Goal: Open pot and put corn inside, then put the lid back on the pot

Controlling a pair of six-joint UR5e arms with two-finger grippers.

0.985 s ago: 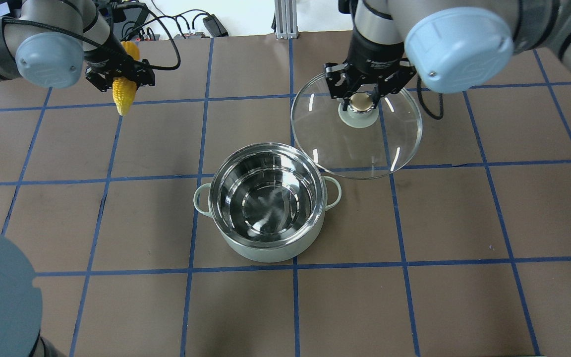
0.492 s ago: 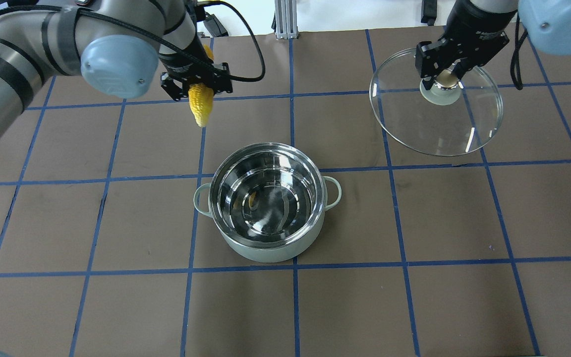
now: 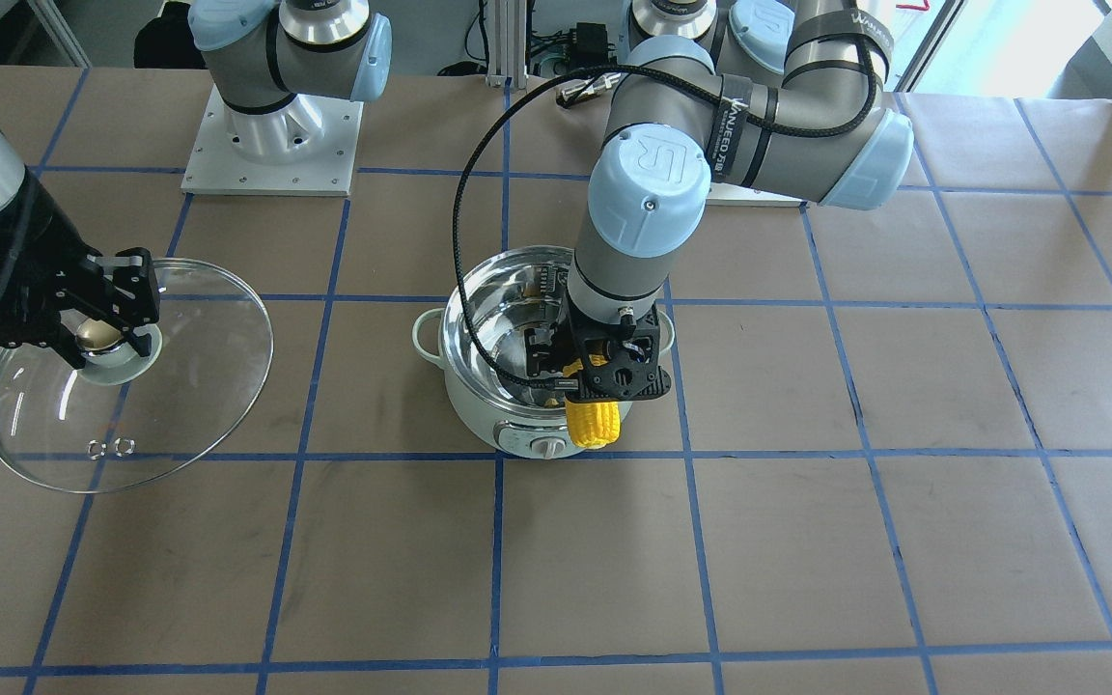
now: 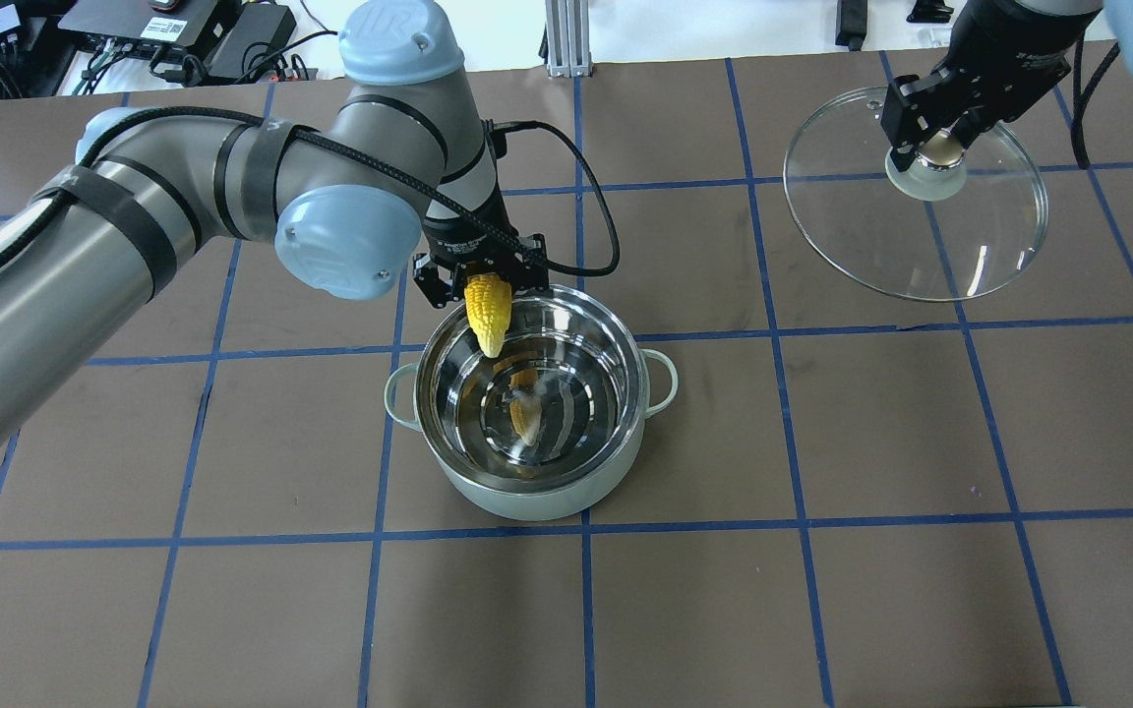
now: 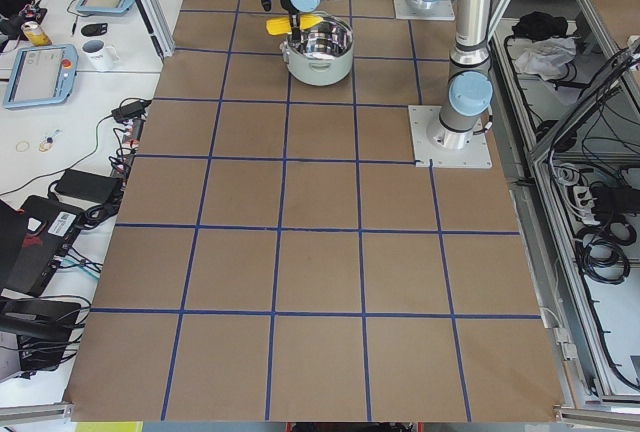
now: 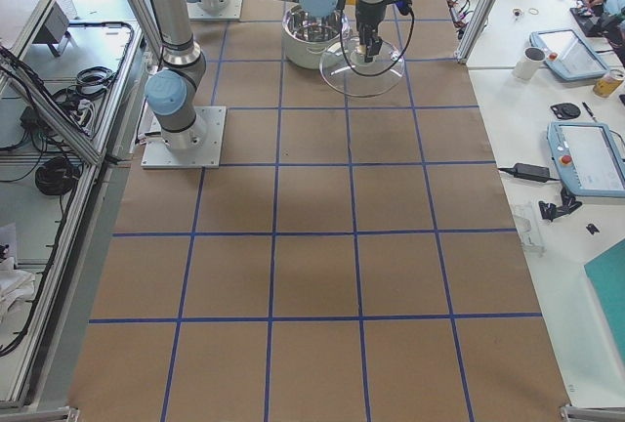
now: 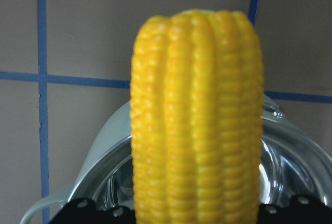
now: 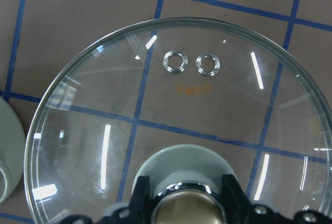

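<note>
The mint-green pot (image 4: pixel 527 487) stands open at the table's middle, its steel inside empty but for reflections; it also shows in the front view (image 3: pixel 479 405). My left gripper (image 4: pixel 480 280) is shut on the yellow corn (image 4: pixel 488 313), held over the pot's far rim, level, tip pointing to the near side; the corn fills the left wrist view (image 7: pixel 196 120) and shows in the front view (image 3: pixel 595 423). My right gripper (image 4: pixel 932 147) is shut on the knob of the glass lid (image 4: pixel 921 246), held off to the pot's far right, also in the front view (image 3: pixel 180 386) and right wrist view (image 8: pixel 176 110).
Brown table with a blue tape grid (image 4: pixel 773 433). Cables and power boxes lie beyond the far edge (image 4: pixel 183 39). An aluminium post (image 4: pixel 561 34) stands at the back middle. Arm bases stand on plates at the robot's side (image 3: pixel 271 135).
My left arm has carried the corn right and nearer, from the far left to over the pot's far rim. My right arm has carried the lid right, away from the pot.
</note>
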